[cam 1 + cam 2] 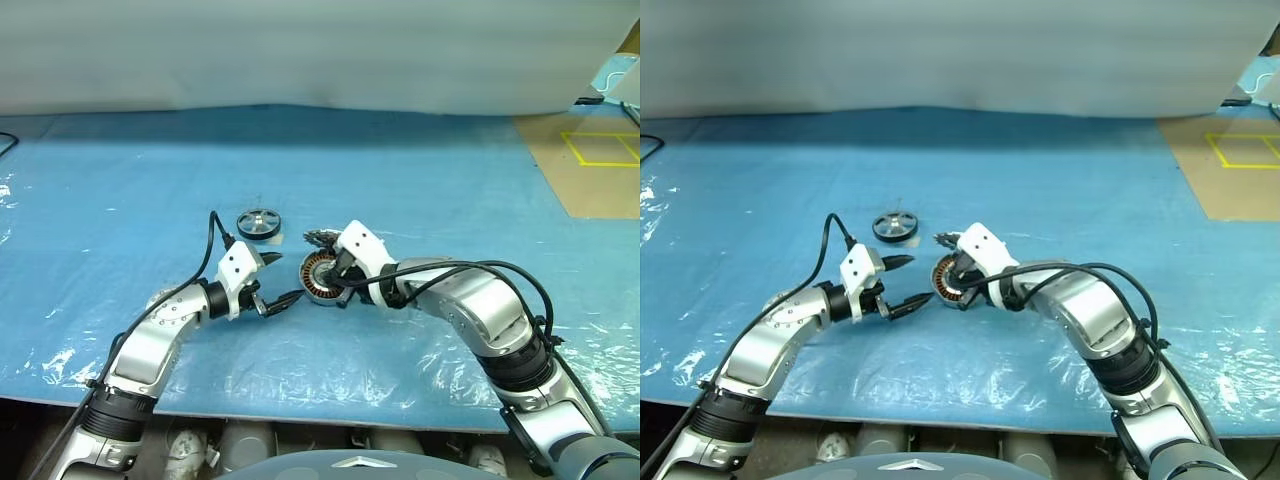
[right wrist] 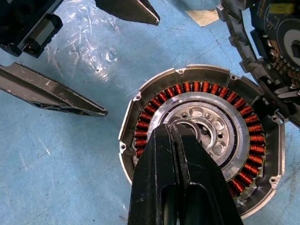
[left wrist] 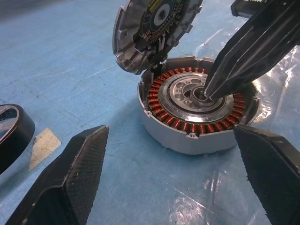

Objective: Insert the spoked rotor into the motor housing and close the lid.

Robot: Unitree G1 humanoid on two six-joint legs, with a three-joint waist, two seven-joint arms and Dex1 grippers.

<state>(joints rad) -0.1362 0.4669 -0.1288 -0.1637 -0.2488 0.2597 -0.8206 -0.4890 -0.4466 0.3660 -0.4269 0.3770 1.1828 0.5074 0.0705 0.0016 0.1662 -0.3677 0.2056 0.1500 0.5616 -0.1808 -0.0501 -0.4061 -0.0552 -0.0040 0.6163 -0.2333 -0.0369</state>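
blue plastic sheet over table; pale wall behind; yellow-taped brown floor right.

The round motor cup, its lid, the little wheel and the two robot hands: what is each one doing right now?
motor housing: open, resting on the blue sheet, no rotor inside.
lid: swung up, hinged at the housing's rim.
spoked rotor: lying loose beyond the housing, untouched.
left gripper: open, holding nothing, beside the housing.
right gripper: shut, tips at the housing's centre hole.

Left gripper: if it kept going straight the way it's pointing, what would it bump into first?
Probably the motor housing: it lies straight beyond the open left gripper, with blue sheet between. Depth is uncertain.
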